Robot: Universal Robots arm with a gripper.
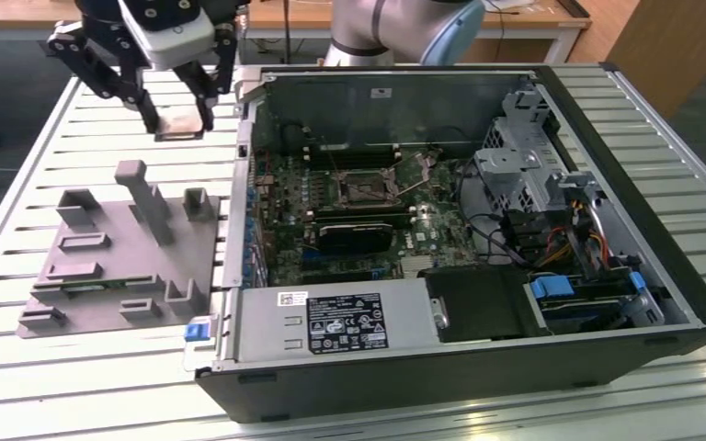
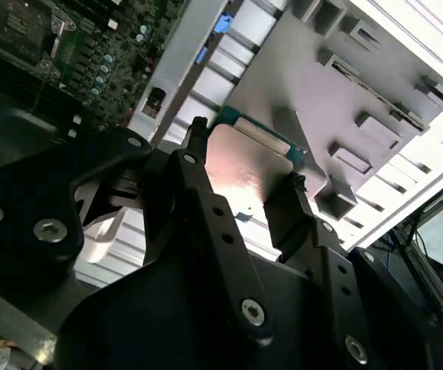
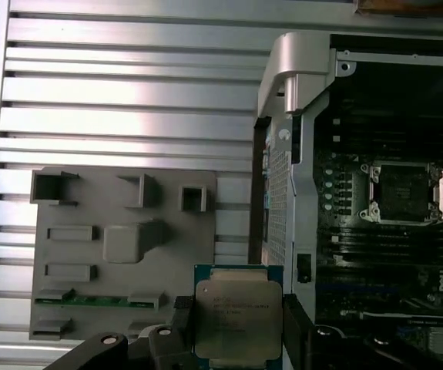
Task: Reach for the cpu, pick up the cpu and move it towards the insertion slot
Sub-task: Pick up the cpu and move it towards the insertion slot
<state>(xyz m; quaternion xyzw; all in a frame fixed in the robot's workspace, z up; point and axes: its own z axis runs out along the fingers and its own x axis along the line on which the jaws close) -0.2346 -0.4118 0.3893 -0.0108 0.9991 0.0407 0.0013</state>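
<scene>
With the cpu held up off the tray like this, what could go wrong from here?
The tool pinches the cpu only by its edges, so it could slip or tilt. The raised metal edge of the case lies between the chip and the insertion slot; a low pass might clip it.

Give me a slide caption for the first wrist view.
Gripper holding the cpu above the slatted table, grey tray behind, insertion slot off to one side.
</scene>
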